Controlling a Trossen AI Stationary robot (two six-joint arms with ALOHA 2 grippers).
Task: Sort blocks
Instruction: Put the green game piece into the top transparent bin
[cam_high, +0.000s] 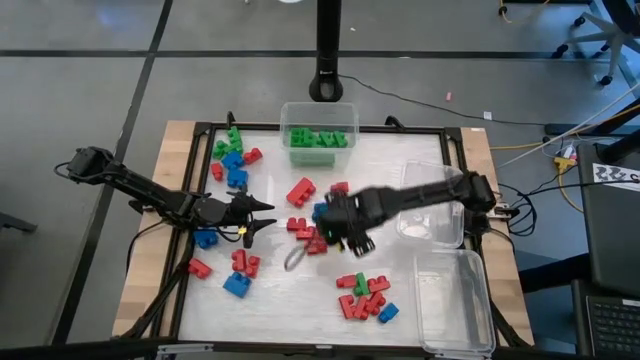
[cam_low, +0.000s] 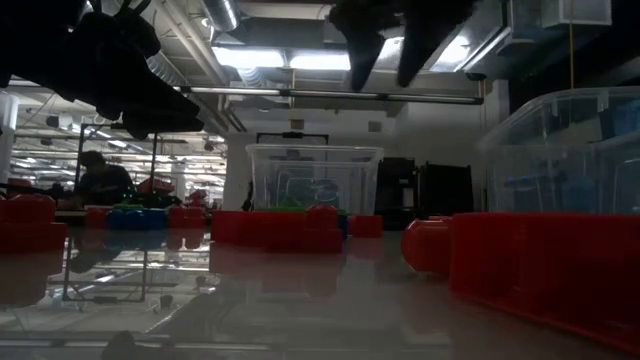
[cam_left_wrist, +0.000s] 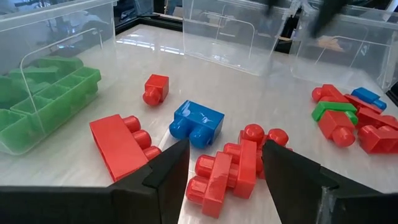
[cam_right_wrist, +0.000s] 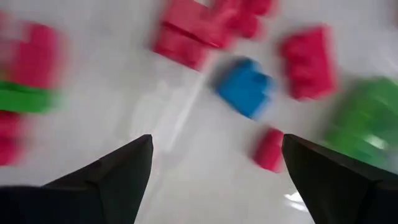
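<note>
Red, green and blue blocks lie scattered on the white table: a far-left group (cam_high: 232, 158), a centre group (cam_high: 305, 228), a near-left group (cam_high: 238, 272) and a near-right group (cam_high: 365, 298). More green blocks (cam_high: 318, 138) fill a clear tub at the far edge. My right gripper (cam_high: 340, 238) hangs open above the centre group, pointing down, over a blue block (cam_right_wrist: 245, 86) and red ones. My left gripper (cam_high: 262, 218) stands open left of the centre group, clear of the table. It faces a red cluster (cam_left_wrist: 233, 168) and a blue block (cam_left_wrist: 198, 123) without touching them.
Two clear tubs stand on the table's right side, one farther back (cam_high: 432, 205) and one nearer (cam_high: 455, 300). The green-filled tub's wall (cam_left_wrist: 37, 68) is close on the left gripper's far side. A black frame (cam_high: 455, 135) rims the table.
</note>
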